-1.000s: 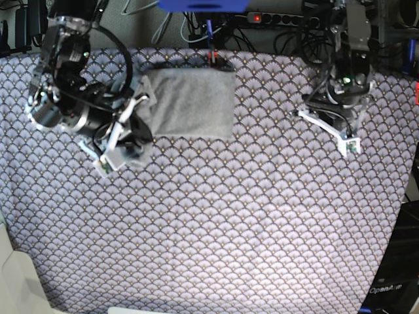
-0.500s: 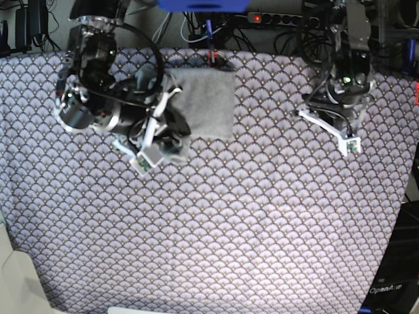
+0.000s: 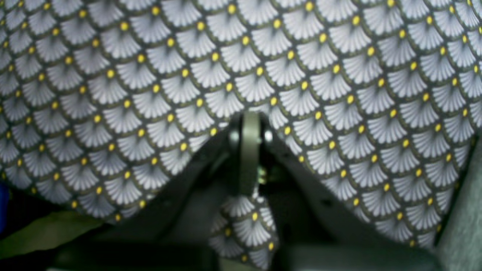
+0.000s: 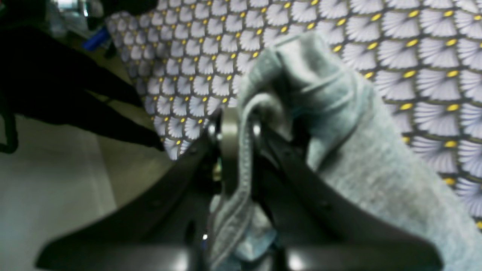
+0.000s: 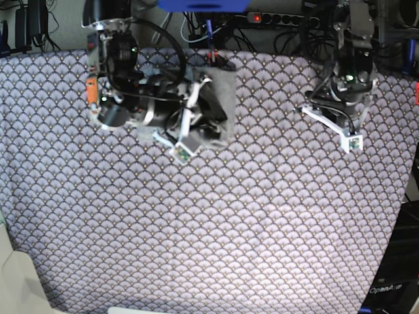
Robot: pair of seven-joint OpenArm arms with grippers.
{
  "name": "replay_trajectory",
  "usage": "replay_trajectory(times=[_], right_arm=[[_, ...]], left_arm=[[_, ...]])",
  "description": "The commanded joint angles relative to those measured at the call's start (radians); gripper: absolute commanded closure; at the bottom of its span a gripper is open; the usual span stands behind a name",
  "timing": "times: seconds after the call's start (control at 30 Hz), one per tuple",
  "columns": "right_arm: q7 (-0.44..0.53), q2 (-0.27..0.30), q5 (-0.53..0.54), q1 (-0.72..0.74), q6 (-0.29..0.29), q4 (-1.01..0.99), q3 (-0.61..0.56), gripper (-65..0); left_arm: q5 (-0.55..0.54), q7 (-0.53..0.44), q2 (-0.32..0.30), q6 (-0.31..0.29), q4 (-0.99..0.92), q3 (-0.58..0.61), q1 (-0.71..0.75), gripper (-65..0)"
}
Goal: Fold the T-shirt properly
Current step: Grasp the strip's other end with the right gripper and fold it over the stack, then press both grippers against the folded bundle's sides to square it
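Note:
The light grey T-shirt [image 5: 224, 91] lies as a folded bundle at the back of the purple scallop-patterned tablecloth [image 5: 229, 229], largely covered by my right arm. My right gripper [image 5: 204, 125] hangs over it and is shut on a grey hem. In the right wrist view the T-shirt [image 4: 357, 150] bunches up and drapes away to the right of the right gripper [image 4: 237, 135], with a seamed edge pinched between the jaws. My left gripper [image 5: 332, 123] hovers at the back right, well apart from the shirt. In its wrist view the left gripper [image 3: 250, 150] is shut, with only tablecloth below.
A power strip [image 5: 272, 17] and tangled cables run behind the table's back edge, next to a blue object [image 5: 203, 5]. The cloth's left edge drops off towards a pale floor [image 4: 56, 188]. A white object [image 5: 13, 275] sits at the front left corner.
My right arm has swept to the right over the shirt, carrying the gripped grey edge with it, so the visible shirt area has narrowed. The left arm has barely moved.

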Motion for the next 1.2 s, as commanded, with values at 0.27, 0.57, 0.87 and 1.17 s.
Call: replay_trajectory(times=[0.27,0.57,0.87,1.17], right_arm=[[0.026,-0.007,0.036,0.036,-0.001,-0.011,-0.007,-17.8],[0.034,-0.004,0.036,0.071,-0.001,-0.086,-0.173,-33.9],[0.025,0.078,0.036,0.132,-0.001,-0.045,-0.204,-33.9],[0.009,0.199,0.035,0.132,-0.001,0.162,-0.182,-33.9]], left_arm=[[0.007,-0.019,-0.016,-0.001,0.022,-0.005,0.008,0.0],[0.007,-0.019,-0.016,-0.001,0.022,-0.005,0.008,0.0],[0.007,-0.019,-0.017,-0.001,0.022,-0.005,0.016,0.0],[0.007,-0.065,-0.017,-0.031,0.017,-0.017,0.017,0.0]])
